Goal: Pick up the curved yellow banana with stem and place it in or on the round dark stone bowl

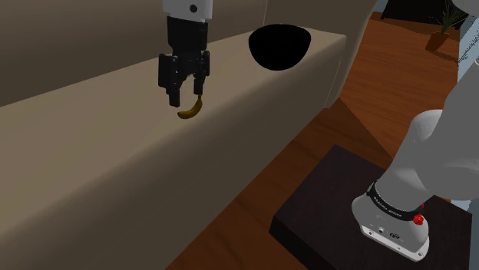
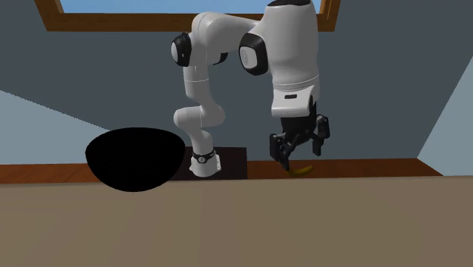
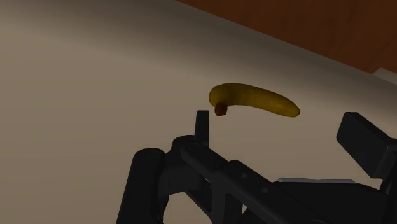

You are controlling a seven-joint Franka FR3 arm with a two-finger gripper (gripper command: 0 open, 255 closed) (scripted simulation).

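Since the banana (image 1: 189, 110) is judged light, soft-fleshed and smooth-skinned, a gentle hold across its thick middle is advised. In the shoulder view it is seen on the beige counter (image 1: 92, 146), just under the gripper (image 1: 186, 93); the bowl (image 1: 279, 46) is set well apart, to the right and farther off.

In the second exterior view the bowl (image 2: 135, 158) is drawn flat black, so its hollow cannot be made out.

In the wrist view the fingers (image 3: 202, 122) are seen spread, with nothing clasped.
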